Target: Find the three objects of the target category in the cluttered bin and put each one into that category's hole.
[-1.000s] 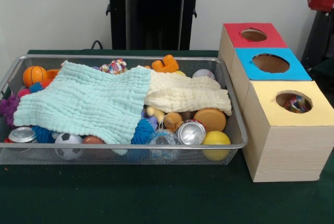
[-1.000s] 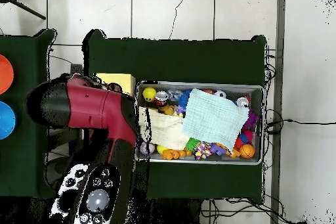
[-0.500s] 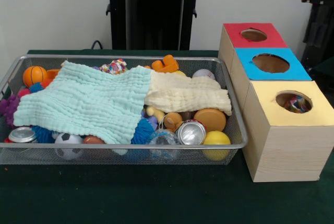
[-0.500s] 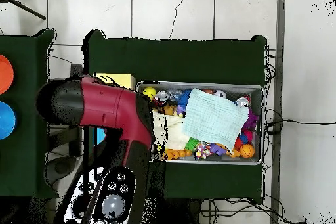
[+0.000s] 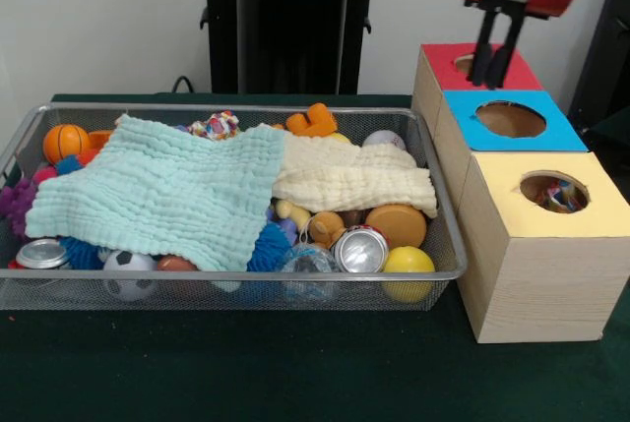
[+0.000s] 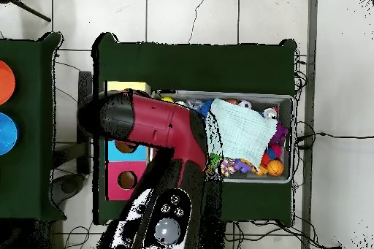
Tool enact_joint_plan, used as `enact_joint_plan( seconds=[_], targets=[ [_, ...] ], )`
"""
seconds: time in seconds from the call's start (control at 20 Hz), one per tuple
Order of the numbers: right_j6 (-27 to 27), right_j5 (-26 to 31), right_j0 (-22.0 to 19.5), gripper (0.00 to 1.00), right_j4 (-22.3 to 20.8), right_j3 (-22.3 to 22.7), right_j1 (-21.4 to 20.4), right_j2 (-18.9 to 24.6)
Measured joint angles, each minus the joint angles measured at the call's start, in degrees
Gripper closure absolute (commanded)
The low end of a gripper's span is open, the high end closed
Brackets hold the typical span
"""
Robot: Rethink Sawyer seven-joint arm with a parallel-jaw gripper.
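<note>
The wire mesh bin (image 5: 443, 245) holds many toys under a mint towel (image 5: 167, 191) and a cream towel (image 5: 349, 178). One printed cloth ball (image 5: 215, 125) lies at the bin's far rim, beside the mint towel. Another printed cloth ball (image 5: 559, 196) shows inside the yellow-topped box's hole (image 5: 553, 189). My gripper (image 5: 487, 76) hangs from the red arm in front of the red-topped box (image 5: 512, 70), its two black fingers closed with nothing between them. In the overhead view the red arm (image 6: 161, 125) covers the bin's left part (image 6: 288, 100) and hides the gripper.
The blue-topped box (image 5: 551, 132) stands between the red and yellow boxes, right of the bin. In the bin lie an orange mini basketball (image 5: 65, 141), cans (image 5: 360, 249), a yellow ball (image 5: 408, 263), a soccer ball (image 5: 128, 272) and spiky balls. The black pedestal (image 5: 290, 24) stands behind.
The arm has swung from the front view's right edge inward. Its gripper now shows in front of the red-topped box. In the overhead view the arm has moved right over the bin's left end.
</note>
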Motion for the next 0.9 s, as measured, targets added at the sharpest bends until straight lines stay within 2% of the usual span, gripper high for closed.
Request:
enact_joint_plan(
  seconds=[0.7,0.75,0.9],
  targets=[
    [0.0,-5.7,-7.9,1.00,-7.2,5.0,-2.4,5.4],
    [0.0,-6.0,-8.8,0.00,-8.6,5.3,-2.6,6.3],
    [0.0,-6.0,-9.2,0.00,-9.1,5.4,-2.6,6.8]
  ],
)
